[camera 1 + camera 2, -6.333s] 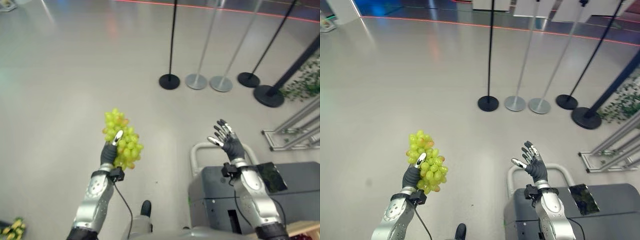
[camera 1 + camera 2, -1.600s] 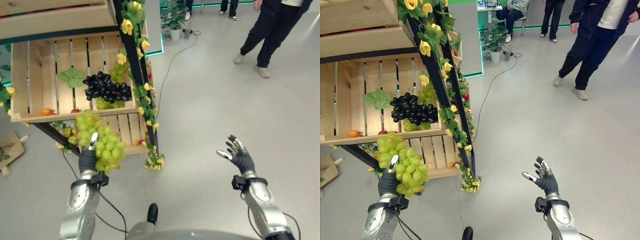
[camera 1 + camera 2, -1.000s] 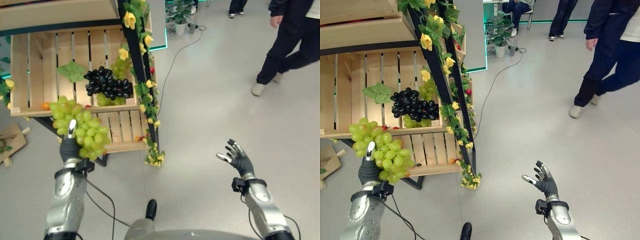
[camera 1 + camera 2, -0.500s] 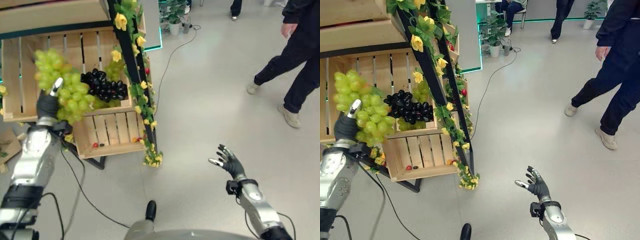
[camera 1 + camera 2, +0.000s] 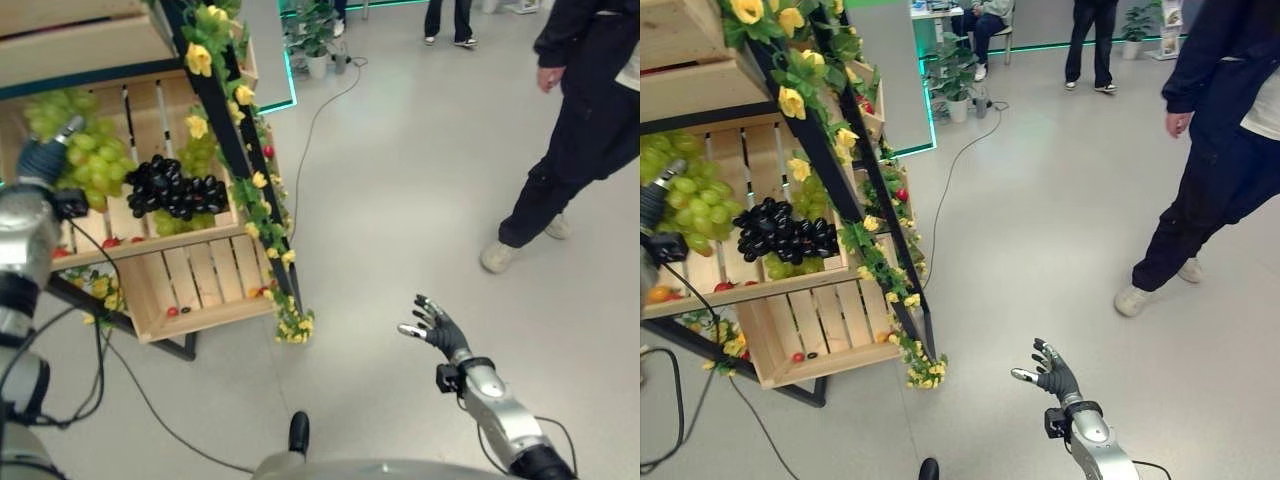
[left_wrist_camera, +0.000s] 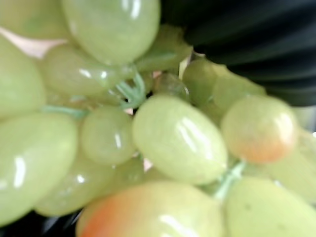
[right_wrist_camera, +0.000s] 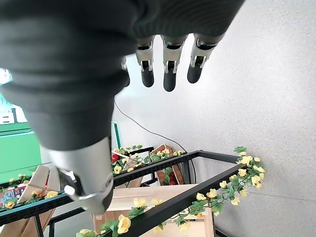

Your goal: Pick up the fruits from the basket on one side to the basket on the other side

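Note:
My left hand (image 5: 42, 158) is shut on a bunch of green grapes (image 5: 78, 150), raised to the slatted wooden crate (image 5: 165, 100) on the stand at the upper left. The grapes (image 6: 168, 138) press right up against the left wrist camera. In the crate lie a bunch of black grapes (image 5: 178, 187), more green grapes (image 5: 198, 155) and small red and orange fruits (image 5: 722, 287). My right hand (image 5: 437, 327) hangs open over the floor at the lower right, its fingers (image 7: 169, 66) straight and holding nothing.
A lower wooden crate (image 5: 195, 285) holds small red fruits. A black stand frame wound with yellow flowers and leaves (image 5: 247, 180) runs down the crate's right side. A person in dark clothes (image 5: 585, 120) walks at the right. A cable (image 5: 310, 130) crosses the floor.
My left hand has carried the green grapes up and left, closer to the upper crate. The camera has swung, the person has stepped nearer, and the right hand stays open.

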`<state>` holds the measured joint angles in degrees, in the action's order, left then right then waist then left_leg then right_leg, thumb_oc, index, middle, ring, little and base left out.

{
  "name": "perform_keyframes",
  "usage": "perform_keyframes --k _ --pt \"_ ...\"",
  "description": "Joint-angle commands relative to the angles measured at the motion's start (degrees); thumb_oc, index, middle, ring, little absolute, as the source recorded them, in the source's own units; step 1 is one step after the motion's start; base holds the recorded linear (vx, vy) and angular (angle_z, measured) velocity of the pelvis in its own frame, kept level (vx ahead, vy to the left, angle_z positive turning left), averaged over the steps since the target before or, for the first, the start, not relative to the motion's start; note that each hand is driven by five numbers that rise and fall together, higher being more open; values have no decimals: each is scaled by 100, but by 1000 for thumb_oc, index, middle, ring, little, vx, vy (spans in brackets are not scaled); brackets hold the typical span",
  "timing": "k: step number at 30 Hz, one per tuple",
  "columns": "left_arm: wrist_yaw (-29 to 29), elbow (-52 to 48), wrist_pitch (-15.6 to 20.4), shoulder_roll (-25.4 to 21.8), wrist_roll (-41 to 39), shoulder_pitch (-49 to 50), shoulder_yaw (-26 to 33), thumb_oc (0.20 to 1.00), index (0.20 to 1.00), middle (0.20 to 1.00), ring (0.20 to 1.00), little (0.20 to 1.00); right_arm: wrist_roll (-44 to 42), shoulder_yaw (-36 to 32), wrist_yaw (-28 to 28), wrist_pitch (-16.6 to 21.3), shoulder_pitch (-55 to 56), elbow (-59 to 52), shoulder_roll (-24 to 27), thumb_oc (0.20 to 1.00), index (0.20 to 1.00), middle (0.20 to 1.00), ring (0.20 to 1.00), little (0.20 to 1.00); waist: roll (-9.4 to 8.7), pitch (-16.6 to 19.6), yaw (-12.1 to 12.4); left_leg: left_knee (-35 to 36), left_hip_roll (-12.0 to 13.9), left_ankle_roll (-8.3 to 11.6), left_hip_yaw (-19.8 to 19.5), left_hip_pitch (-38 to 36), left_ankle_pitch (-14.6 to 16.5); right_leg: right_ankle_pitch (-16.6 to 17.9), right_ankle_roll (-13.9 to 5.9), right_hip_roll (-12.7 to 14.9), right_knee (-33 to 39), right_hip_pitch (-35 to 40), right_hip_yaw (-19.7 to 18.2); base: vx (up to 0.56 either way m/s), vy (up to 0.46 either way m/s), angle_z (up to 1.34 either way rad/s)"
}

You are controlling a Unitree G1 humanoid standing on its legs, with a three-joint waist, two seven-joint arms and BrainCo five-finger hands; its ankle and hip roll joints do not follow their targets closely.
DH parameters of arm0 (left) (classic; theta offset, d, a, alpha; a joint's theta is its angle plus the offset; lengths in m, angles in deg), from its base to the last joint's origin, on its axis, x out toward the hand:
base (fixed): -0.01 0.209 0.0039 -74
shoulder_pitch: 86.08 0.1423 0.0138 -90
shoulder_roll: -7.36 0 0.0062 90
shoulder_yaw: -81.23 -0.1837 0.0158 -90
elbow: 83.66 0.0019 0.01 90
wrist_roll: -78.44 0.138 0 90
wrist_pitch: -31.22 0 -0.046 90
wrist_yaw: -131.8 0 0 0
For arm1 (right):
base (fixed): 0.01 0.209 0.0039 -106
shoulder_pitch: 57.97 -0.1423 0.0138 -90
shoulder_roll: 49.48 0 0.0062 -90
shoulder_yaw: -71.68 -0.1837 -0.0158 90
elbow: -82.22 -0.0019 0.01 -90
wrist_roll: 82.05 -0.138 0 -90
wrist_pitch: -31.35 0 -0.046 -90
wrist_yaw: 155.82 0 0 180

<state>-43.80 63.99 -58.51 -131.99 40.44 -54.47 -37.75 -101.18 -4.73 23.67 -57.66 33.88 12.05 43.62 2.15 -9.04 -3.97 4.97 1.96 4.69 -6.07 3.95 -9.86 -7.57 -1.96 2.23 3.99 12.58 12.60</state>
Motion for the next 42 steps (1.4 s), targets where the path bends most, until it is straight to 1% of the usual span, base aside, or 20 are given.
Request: perform_keyframes --k 1,2,6,7,8,10,16,23,26,28,29,30,32,33,34,35,36,37,38,42 --pt "194 77 374 -350 2027 -975 -106 1000 1000 1000 1000 1000 -223 59 -36 379 -183 -233 262 1000 1000 1000 1000 1000 230 192 -49 -52 241 48 270 -360 745 255 -475 413 -78 -423 -89 0 6 -12" --pt "384 32 364 -336 2728 -1128 -403 1000 1000 1000 1000 1000 -198 73 -20 434 -190 -231 280 1000 1000 1000 1000 1000 218 186 -60 -49 245 46 284 -363 744 261 -487 415 -80 -434 -95 -1 5 -13" --pt "933 -489 335 -286 4502 -1317 -931 1000 1000 1000 1000 1000 -179 17 51 598 -92 -383 321 1000 1000 1000 1000 1000 168 143 -62 -43 249 42 319 -336 738 259 -519 430 -96 -480 -96 -2 0 -3" --pt "1033 -886 316 -412 5405 -1415 -1348 1000 1000 1000 1000 1000 -188 -11 40 663 -23 -486 357 1000 1000 1000 1000 1000 160 131 -51 -38 252 39 323 -337 746 262 -537 443 -109 -485 -103 0 0 0" --pt "1032 -889 311 -410 5411 -1431 -1367 1000 1000 1000 1000 1000 -187 -15 40 663 -19 -489 345 1000 1000 1000 1000 1000 148 130 -44 -38 250 39 325 -340 747 261 -538 445 -109 -483 -105 8 -2 -4" --pt "1050 -1002 262 -443 5965 -1381 -1582 1000 1000 1000 1000 1000 -163 -2 12 697 36 -553 389 1000 1000 1000 1000 1000 140 116 -40 -36 248 34 346 -355 758 260 -549 453 -105 -472 -104 5 1 -2" --pt "840 -1001 204 -548 6262 -1093 -1514 1000 1000 1000 1000 1000 -104 -5 -44 664 124 -573 415 1000 1000 1000 1000 1000 123 90 -26 -33 273 30 376 -394 781 262 -550 442 -55 -432 -105 0 0 0" --pt "558 -949 233 -768 5951 -645 -1110 1000 1000 1000 1000 1000 -60 -26 -106 607 128 -547 414 1000 1000 1000 1000 1000 151 57 2 -36 291 46 371 -435 779 241 -524 398 -23 -369 -88 0 0 0" --pt "519 -880 255 -783 5463 -356 -678 1000 1000 1000 1000 1000 -52 -22 -127 545 98 -528 395 1000 1000 1000 1000 1000 167 62 29 -41 299 52 362 -446 776 225 -509 388 -15 -337 -75 0 0 0" --pt "603 -908 312 -715 4657 136 25 1000 1000 1000 1000 1000 -25 -55 -123 489 105 -513 333 1000 1000 1000 1000 1000 153 75 90 -48 313 57 351 -463 775 210 -483 371 -8 -311 -60 0 0 0" --pt "604 -929 309 -719 4657 202 88 1000 1000 1000 1000 1000 -25 -46 -123 488 104 -514 350 1000 1000 1000 1000 1000 168 76 78 -47 314 57 352 -466 776 210 -482 370 -7 -309 -61 -8 -32 0" --pt "735 -1108 407 -634 3953 678 763 1000 1000 1000 1000 1000 9 -97 -95 455 129 -492 269 1000 1000 1000 1000 1000 134 74 138 -52 320 64 338 -472 776 201 -466 356 -2 -308 -51 0 0 0" --pt "852 -1393 454 -579 3681 1086 1195 1000 1000 1000 1000 1000 31 -106 -101 432 129 -488 276 1000 1000 1000 1000 1000 155 77 132 -55 323 67 332 -476 776 200 -454 348 5 -296 -49 0 0 0" --pt "999 -1798 658 -389 2981 1736 2005 1000 1000 1000 1000 1000 88 -211 -45 411 172 -463 180 1000 1000 1000 1000 1000 115 80 216 -60 328 77 309 -479 775 190 -428 330 24 -283 -45 0 0 0" --pt "1000 -1858 649 -383 2989 1894 2153 1000 1000 1000 1000 1000 90 -181 -45 411 168 -465 214 1000 1000 1000 1000 1000 143 82 183 -59 330 78 313 -484 777 190 -427 329 24 -280 -50 0 0 0" --pt "1166 -2231 750 -272 2862 2227 2485 1000 1000 1000 1000 1000 106 -223 -34 410 175 -452 171 1000 1000 1000 1000 1000 119 78 219 -62 337 84 289 -480 777 186 -414 318 25 -281 -43 0 0 0" --pt "1333 -2884 1048 150 2225 2958 3190 1000 1000 1000 1000 1000 163 -304 14 406 196 -481 120 1000 1000 1000 1000 1000 78 79 275 -66 352 96 278 -479 776 166 -388 296 33 -268 -43 0 0 0" --pt "1329 -2958 1038 172 2224 3119 3332 1000 1000 1000 1000 1000 166 -270 14 403 197 -486 156 1000 1000 1000 1000 1000 106 85 241 -66 354 97 286 -486 779 164 -387 295 32 -266 -50 0 0 0" --pt "1325 -3286 1225 480 1778 3554 3773 1000 1000 1000 1000 1000 176 -296 35 402 220 -490 132 1000 1000 1000 1000 1000 96 86 241 -65 363 105 277 -488 780 155 -370 281 40 -260 -49 0 0 0" --pt "1189 -4252 1466 1152 1093 4411 4413 1000 1000 1000 1000 1000 278 -419 52 380 284 -504 97 1000 1000 1000 1000 1000 62 87 257 -70 382 110 246 -471 779 144 -333 247 62 -257 -53 -13 -11 3"
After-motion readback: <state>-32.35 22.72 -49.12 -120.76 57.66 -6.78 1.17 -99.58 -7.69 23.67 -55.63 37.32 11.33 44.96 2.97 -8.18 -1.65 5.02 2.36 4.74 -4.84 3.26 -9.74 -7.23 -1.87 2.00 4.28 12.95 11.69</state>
